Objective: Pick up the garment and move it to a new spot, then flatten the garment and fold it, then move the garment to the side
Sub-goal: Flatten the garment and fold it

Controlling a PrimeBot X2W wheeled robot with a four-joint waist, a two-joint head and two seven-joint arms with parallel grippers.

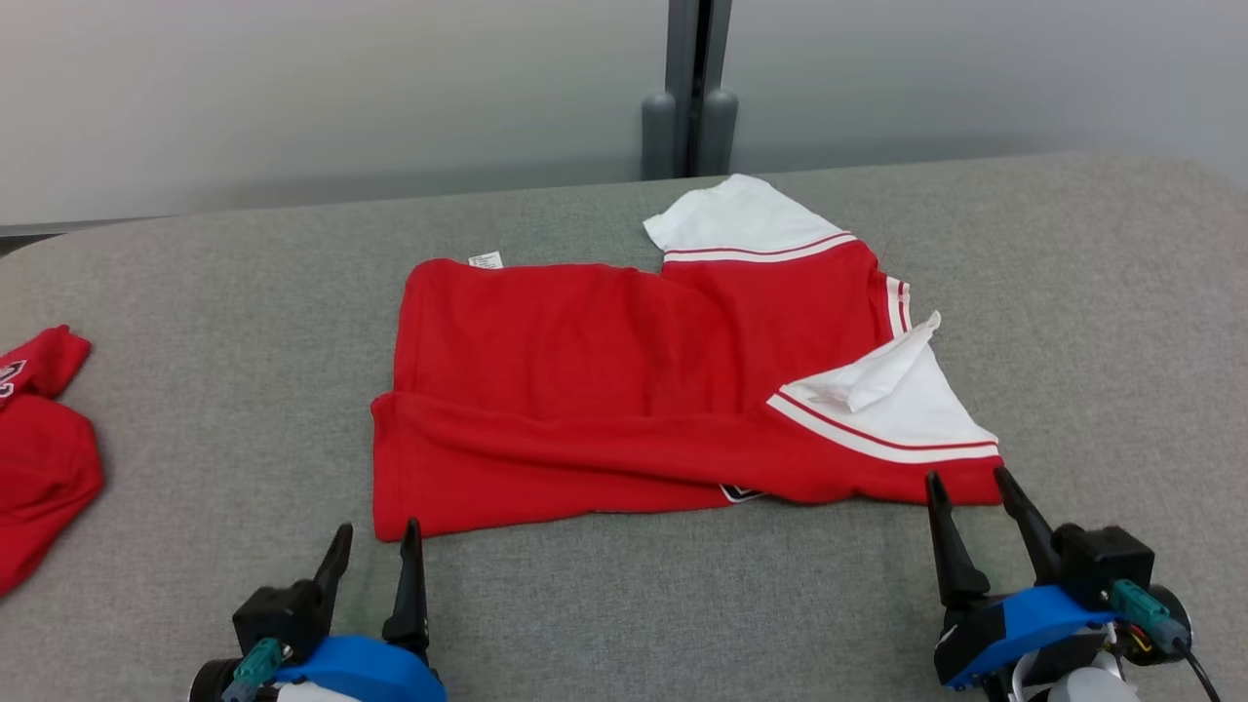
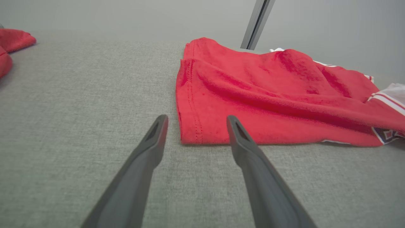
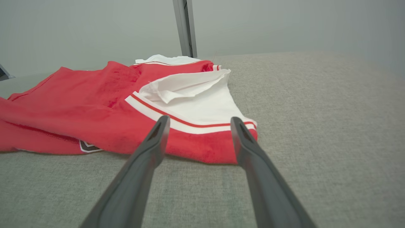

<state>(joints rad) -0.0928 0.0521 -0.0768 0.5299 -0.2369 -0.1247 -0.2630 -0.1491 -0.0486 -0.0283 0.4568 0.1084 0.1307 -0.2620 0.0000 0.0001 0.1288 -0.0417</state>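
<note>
The garment [image 1: 624, 380] is a red shirt with white, red-striped sleeves, lying folded lengthwise in the middle of the grey table [image 1: 682, 604]. Its near edge is doubled over. My left gripper [image 1: 373, 541] stands open just short of the garment's near left corner [image 2: 190, 133], not touching the cloth. My right gripper [image 1: 965, 487] is open too, with its fingertips at the near right corner [image 3: 215, 148] below the white sleeve [image 3: 196, 104]. Nothing lies between either pair of fingers.
Another red garment [image 1: 39, 448] lies bunched at the table's left edge, seen again in the left wrist view [image 2: 12, 41]. A grey post [image 1: 690, 88] stands behind the table's far edge against a pale wall.
</note>
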